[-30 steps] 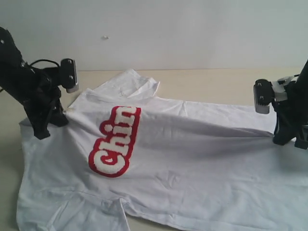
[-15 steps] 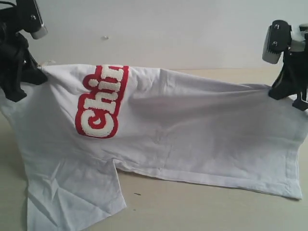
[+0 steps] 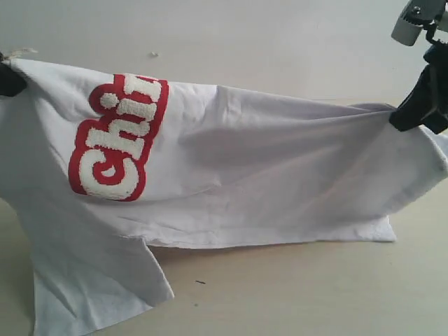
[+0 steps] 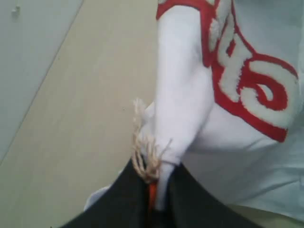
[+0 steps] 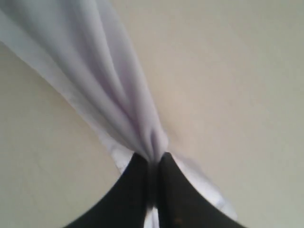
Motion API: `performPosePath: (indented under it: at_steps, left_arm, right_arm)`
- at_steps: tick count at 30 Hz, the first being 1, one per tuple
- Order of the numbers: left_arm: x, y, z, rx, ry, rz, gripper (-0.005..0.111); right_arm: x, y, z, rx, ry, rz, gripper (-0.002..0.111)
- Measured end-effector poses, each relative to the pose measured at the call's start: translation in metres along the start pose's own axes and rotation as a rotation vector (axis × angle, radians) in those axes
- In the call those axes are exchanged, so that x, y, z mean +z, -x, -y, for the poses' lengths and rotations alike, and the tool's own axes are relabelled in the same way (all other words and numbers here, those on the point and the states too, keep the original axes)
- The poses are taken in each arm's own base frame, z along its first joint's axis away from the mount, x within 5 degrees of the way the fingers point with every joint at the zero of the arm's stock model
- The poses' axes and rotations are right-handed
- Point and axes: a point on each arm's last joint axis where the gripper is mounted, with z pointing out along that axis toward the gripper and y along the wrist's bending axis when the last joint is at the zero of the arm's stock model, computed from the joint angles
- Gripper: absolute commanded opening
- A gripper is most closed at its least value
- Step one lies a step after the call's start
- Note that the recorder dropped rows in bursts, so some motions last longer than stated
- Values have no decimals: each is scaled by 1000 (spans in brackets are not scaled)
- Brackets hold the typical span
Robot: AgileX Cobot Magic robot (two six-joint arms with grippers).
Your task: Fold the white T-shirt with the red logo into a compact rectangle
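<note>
White T-shirt (image 3: 280, 175) in right gripper (image 5: 153, 160)

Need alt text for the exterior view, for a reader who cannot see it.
A white T-shirt hangs stretched between two black robot hands, the left hand pinching one end and the right hand the other. Its red logo with white letters faces the camera near the left end, and the bottom drapes onto a tan table.
</note>
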Motion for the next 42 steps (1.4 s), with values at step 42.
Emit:
performPosePath:
  at_steps: [42]
  left_arm:
    - [-103, -35, 107, 32, 26, 10, 0]
  right_arm:
    - [-90, -23, -106, 85, -14, 104, 0]
